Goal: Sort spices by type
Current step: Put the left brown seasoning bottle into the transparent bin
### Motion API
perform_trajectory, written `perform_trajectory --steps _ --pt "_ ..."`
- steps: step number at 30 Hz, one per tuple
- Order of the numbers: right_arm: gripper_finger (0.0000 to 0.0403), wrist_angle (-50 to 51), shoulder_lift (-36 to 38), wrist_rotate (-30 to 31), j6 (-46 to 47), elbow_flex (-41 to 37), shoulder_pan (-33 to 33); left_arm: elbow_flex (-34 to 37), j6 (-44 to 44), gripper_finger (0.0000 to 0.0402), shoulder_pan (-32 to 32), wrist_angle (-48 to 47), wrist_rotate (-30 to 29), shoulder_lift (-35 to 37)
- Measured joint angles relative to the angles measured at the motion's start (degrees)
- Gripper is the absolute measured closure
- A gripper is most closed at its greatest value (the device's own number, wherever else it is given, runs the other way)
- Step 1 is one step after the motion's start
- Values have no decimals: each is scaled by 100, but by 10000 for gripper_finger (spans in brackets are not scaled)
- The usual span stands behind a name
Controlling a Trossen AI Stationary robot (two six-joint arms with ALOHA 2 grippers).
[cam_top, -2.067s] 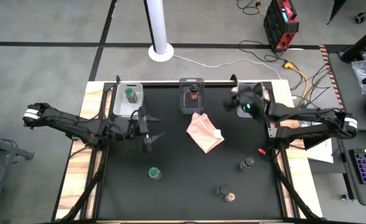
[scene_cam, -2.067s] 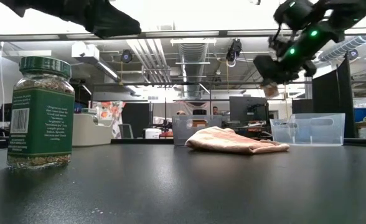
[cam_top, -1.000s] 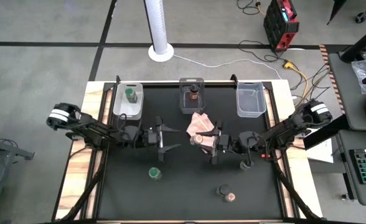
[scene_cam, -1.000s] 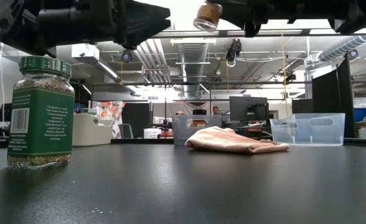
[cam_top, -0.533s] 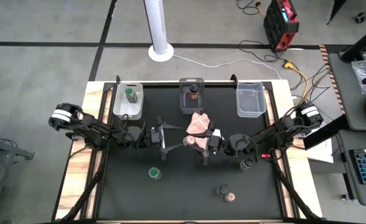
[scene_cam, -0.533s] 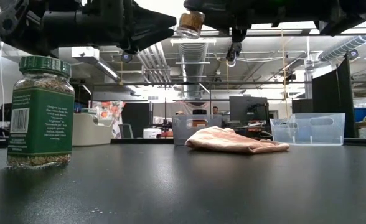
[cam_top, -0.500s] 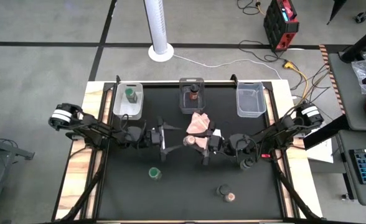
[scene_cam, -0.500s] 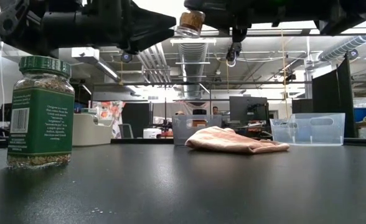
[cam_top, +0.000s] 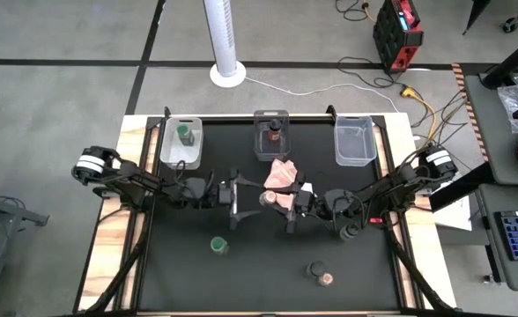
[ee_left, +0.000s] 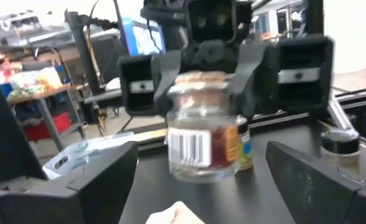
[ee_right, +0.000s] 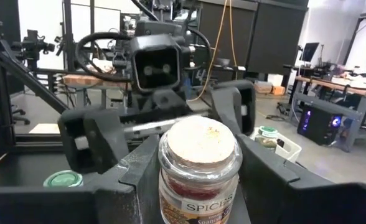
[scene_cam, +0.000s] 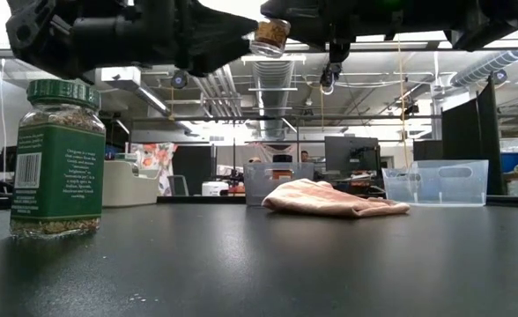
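Hovering above the middle of the black table (cam_top: 268, 264), the right gripper (cam_top: 277, 200) clamps a small clear glass spice jar with a pinkish-tan lid (cam_top: 265, 200), its two fingers pressed on the jar's sides with the lid pointing up toward the camera in the high view. The left gripper (cam_top: 246, 199) faces it from nine o'clock with its fingers spread wide, pointing at the side of the jar's body; no contact with the glass shows.

In the left wrist view the jar (ee_left: 205, 127) sits between the two dark spread fingers (ee_left: 307, 180), barcode label facing the camera. In the low view the jar (scene_cam: 270, 37) hangs high above the table, tilted.

A crumpled pink cloth (cam_top: 283, 176) lies on the table at one o'clock from the jar. A green-lidded jar (cam_top: 218, 246) stands at seven o'clock, a tan-lidded jar (cam_top: 325, 279) at five o'clock, and a dark-lidded jar (cam_top: 350, 232) at four o'clock.

Three rectangular plastic bins line the far edge: the left bin (cam_top: 166, 151) holds a green-lidded jar (cam_top: 184, 134), the middle bin (cam_top: 270, 114) a dark-lidded jar (cam_top: 274, 135), and the right bin (cam_top: 354, 141) stands at two o'clock.
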State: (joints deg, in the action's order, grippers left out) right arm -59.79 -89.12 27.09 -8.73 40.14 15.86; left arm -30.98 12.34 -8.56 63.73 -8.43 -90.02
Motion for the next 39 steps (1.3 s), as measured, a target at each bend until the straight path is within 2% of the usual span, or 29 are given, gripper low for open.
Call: perform_trajectory --steps 8,19,25,33,39 --pt "235 57 -26 5 47 -2 0 -473 -84 63 -7 29 11 -730" --pt "235 214 -26 4 81 -2 0 -581 62 70 15 64 3 -793" --pt "236 234 -26 4 138 -4 0 -577 29 115 34 51 -3 -793" --pt "223 257 -26 11 145 -4 -1 -577 -84 225 52 49 -24 -793" --pt "224 264 -33 15 142 -7 0 -577 -64 228 52 30 -21 -789"
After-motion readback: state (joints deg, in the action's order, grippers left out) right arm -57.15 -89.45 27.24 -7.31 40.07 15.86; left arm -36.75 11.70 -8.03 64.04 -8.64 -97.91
